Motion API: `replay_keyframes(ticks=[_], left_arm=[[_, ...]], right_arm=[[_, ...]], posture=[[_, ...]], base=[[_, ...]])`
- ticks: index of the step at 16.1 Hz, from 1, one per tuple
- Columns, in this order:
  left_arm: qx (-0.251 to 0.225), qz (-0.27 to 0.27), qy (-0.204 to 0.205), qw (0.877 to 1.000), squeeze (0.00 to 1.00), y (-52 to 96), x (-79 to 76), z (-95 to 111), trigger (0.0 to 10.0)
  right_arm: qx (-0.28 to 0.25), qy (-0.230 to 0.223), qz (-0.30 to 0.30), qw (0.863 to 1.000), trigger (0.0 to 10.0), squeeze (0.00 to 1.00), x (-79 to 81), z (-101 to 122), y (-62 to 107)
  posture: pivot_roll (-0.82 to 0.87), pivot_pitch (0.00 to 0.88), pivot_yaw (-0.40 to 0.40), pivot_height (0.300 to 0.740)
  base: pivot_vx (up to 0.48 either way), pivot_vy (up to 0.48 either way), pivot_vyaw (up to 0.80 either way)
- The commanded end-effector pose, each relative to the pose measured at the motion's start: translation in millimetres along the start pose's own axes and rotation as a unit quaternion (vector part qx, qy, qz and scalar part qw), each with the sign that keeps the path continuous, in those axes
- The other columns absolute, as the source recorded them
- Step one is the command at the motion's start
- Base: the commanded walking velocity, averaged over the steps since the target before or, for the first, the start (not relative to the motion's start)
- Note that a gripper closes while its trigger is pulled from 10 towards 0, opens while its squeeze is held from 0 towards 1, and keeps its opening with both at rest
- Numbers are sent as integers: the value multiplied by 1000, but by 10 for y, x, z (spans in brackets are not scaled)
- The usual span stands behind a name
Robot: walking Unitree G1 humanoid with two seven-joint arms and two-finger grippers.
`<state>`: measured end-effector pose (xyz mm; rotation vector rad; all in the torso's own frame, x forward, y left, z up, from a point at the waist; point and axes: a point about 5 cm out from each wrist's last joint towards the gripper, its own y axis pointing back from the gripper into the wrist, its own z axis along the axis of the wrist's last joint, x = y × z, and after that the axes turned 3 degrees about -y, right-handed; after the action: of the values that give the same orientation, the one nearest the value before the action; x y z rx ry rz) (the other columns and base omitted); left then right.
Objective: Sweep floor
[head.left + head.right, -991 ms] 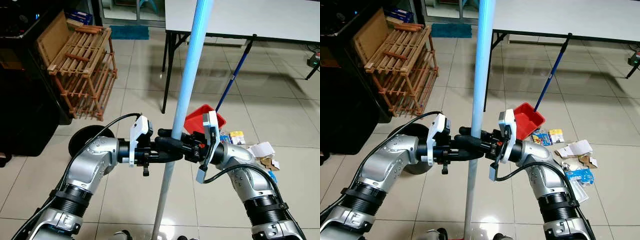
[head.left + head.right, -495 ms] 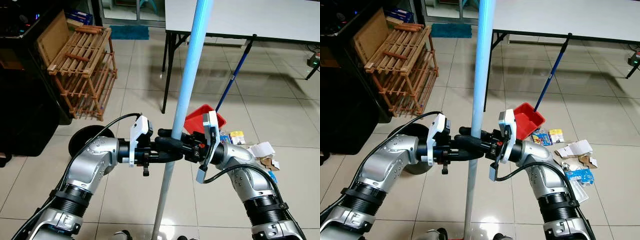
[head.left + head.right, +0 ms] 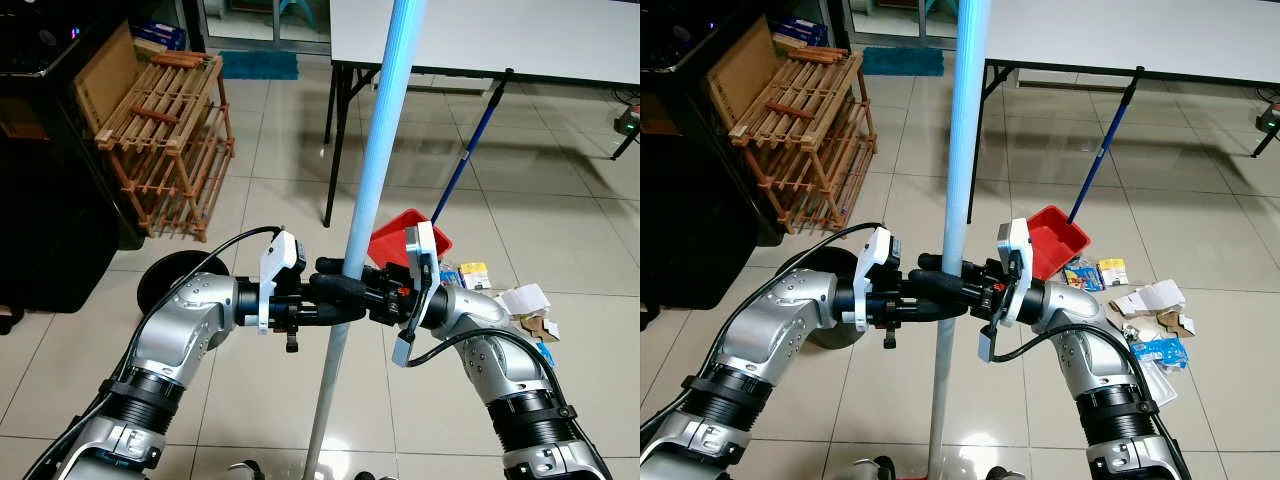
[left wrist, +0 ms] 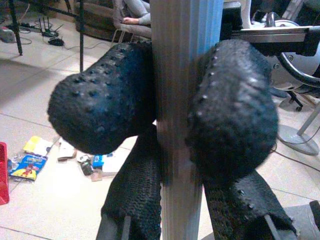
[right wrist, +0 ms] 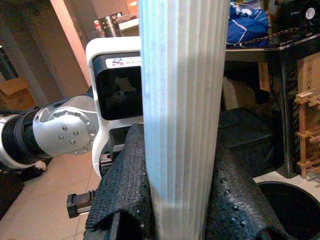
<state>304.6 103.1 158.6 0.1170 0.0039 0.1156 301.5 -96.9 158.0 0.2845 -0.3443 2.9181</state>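
Gripping the broom handle (image 3: pixel 375 160) with both grippers at mid-frame: it's a pale blue ribbed pole, nearly upright, running from the top edge down to the floor tiles (image 3: pixel 250 390) at the bottom. My left gripper (image 3: pixel 335 290) and right gripper (image 3: pixel 940 280) are both clamped tight on it from opposite sides, fingers (image 4: pixel 100 112) pressed against the pole. Nothing has moved since the earlier frames. Count: one red dustpan (image 3: pixel 412 236) centre-right, one scatter of paper litter (image 3: pixel 1135 300) lower right, one white table (image 3: pixel 500 40) up top, one wooden rack (image 3: pixel 165 140) upper left.
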Motion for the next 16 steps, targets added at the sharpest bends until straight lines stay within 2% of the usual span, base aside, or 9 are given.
replay_keyframes(ticks=[1, 12, 13, 14, 16], left_arm=[[-12, -24, -15, 1000, 0, -53, -31, 92, 0], [-12, -26, -13, 1000, 0, -45, -43, 92, 0], [-8, -23, -20, 999, 0, -42, -48, 100, 2588], [-6, -20, -23, 1000, 0, -47, -48, 97, 10000], [-7, -20, -22, 1000, 0, -59, -66, 92, 9608]], right_arm=[[-17, -3, 0, 1000, 10000, 0, 0, 38, 7], [-17, -4, 0, 1000, 10000, 0, 9, 38, 3], [-19, -3, -1, 1000, 10000, 0, 17, 51, 10], [-19, -2, -1, 1000, 10000, 0, 20, 54, 17], [-19, -2, -3, 1000, 10000, 0, 33, 57, 38]], posture=[[60, 164, -58, 740], [59, 189, -62, 740], [57, 201, -65, 740], [56, 209, -68, 740], [49, 227, -76, 740]], base=[[0, 0, 0], [0, 0, 0], [0, 0, 0], [0, 0, 0], [0, 0, 0]])
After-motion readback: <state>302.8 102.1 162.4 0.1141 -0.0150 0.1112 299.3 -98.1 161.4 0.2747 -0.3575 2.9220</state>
